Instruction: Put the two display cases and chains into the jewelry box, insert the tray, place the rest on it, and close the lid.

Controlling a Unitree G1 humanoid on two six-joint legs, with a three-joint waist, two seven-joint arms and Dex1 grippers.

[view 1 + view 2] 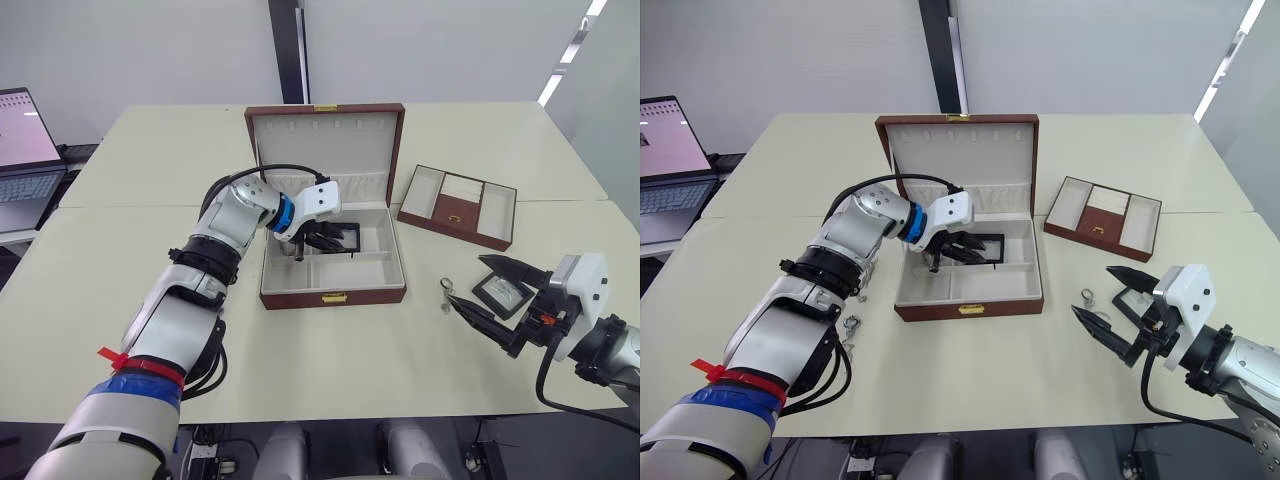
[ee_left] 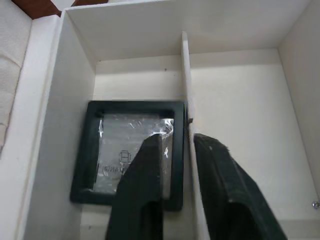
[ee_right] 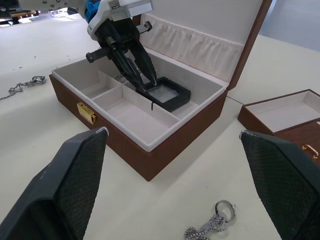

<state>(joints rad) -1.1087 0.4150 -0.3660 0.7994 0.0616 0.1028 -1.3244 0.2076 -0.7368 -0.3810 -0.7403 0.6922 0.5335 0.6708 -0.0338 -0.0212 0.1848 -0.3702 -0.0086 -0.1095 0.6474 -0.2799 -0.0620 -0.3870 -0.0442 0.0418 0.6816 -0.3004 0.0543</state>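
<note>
**A:** Where is your left claw?

**B:** My left gripper (image 2: pixel 172 150) is down inside the jewelry box (image 1: pixel 333 283), in the back row of compartments. Its fingers stand a little apart, astride a cream divider (image 2: pixel 187 125): one finger (image 2: pixel 142 190) over a display case (image 2: pixel 127 150) lying flat in the compartment, the other on the far side of the wall. I am clasping nothing.

**A:** What crowds it?

**B:** That divider, and the box walls close on either side. The lid (image 1: pixel 322 145) stands open behind, its gathered pocket facing me.

**A:** And the right?

**B:** My right gripper (image 1: pixel 1118 308) hangs over the table (image 1: pixel 120 250) to the right of the box, fingers spread wide and empty. The second display case (image 1: pixel 503 292) lies on the table beneath it, partly hidden by the upper finger. A chain (image 3: pixel 212 227) lies on the table between the fingers and the box.

**A:** Anything else about?

**B:** The tray (image 1: pixel 458 205) sits on the table right of the box, well apart from me. Another chain (image 3: pixel 22 86) lies on the table left of the box. A laptop (image 1: pixel 25 150) stands off at the far left.
</note>
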